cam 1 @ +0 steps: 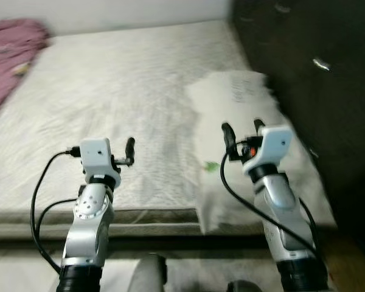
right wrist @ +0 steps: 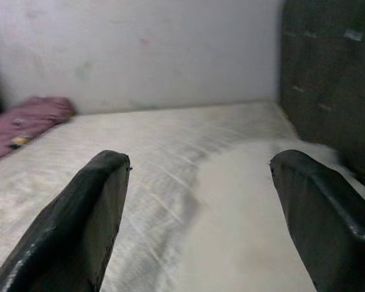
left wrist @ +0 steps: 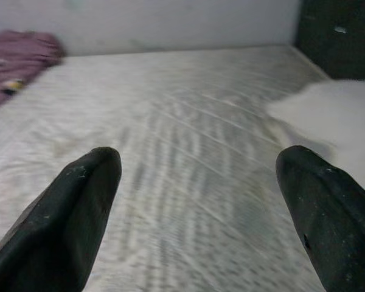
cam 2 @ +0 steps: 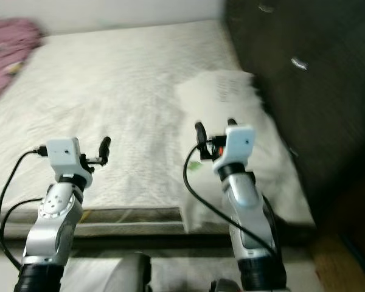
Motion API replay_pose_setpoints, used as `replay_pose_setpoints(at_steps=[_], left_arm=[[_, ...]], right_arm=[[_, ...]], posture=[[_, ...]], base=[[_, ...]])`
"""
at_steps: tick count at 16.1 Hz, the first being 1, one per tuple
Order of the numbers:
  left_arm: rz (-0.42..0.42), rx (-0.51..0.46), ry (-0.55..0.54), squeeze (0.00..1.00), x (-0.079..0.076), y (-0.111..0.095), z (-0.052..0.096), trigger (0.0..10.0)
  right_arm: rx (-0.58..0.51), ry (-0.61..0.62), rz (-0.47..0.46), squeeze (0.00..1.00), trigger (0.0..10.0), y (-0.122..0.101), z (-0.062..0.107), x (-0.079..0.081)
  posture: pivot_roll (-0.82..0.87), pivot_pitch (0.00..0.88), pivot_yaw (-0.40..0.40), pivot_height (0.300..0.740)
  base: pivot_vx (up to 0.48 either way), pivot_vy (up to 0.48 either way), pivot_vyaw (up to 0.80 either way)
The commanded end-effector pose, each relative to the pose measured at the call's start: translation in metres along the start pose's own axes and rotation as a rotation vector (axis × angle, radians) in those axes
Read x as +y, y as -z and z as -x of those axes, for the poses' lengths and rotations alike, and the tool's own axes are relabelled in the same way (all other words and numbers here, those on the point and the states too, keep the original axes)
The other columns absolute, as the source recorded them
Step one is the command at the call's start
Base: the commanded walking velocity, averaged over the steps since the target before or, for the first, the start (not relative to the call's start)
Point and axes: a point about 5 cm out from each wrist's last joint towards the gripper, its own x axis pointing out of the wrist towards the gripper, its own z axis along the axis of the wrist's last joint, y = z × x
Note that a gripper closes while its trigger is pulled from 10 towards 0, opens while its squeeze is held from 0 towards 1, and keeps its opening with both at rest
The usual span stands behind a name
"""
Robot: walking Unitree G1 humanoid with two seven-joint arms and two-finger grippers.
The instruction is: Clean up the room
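Nearest the robot, both arms are raised in front of the body over the near side edge of the bed [cam 1: 140, 214], which looks like a ready posture for reaching onto it rather than a grasp under way. The left gripper [left wrist: 198, 182] hangs above the bare mattress [cam 1: 121, 91] with its fingers [left wrist: 79, 207] spread wide and nothing between them. The right gripper [right wrist: 194, 182] is likewise spread wide and empty, and it is held over the near part of the white pillow [cam 1: 243, 121], so a fair judgement is that the pillow is the thing it is lined up on. The pillow lies lengthwise along the right side of the mattress, close beside the dark headboard [cam 1: 310, 73], with its near end reaching the mattress edge; it sits askew rather than squared at the head, which would explain why it wants tidying. A small green scrap [cam 1: 212, 165] lies on the pillow near the right gripper; what it is cannot be told. Farther off, at the far left corner of the mattress against the wall [right wrist: 140, 48], a purple blanket [cam 1: 12, 48] lies bunched, with a small yellowish thing [left wrist: 11, 87] on it, too blurred to name. No box, basket or other container is in sight.
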Motion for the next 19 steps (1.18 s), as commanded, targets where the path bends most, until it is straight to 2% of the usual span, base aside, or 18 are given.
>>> replay_pose_setpoints(at_steps=[1,11,15,19], left_arm=[[-0.011,0.013,-0.008,0.0,0.003,0.003,0.0,10.0],[-0.003,0.029,0.013,0.0,-0.001,0.007,-0.001,10.0],[0.003,0.029,0.02,0.0,-0.002,0.007,-0.002,10.0],[0.009,0.025,0.019,0.0,-0.004,0.006,-0.005,10.0]], right_arm=[[0.017,-0.003,0.0,0.0,10.0,0.003,0.001,0.0],[0.049,0.057,0.003,0.0,10.0,0.01,0.005,-0.008],[0.079,0.082,0.014,0.0,10.0,0.017,0.009,-0.011],[0.086,0.08,0.016,0.0,10.0,0.017,0.007,-0.012]], posture=[[-0.1,0.0,0.101,0.74],[-0.1,0.0,0.095,0.74],[-0.11,0.0,0.095,0.74],[-0.11,0.0,0.094,0.74]], base=[[0.0,0.0,0.0],[0.0,0.0,0.0],[0.0,0.432,0.0],[0.0,0.48,-0.15]])
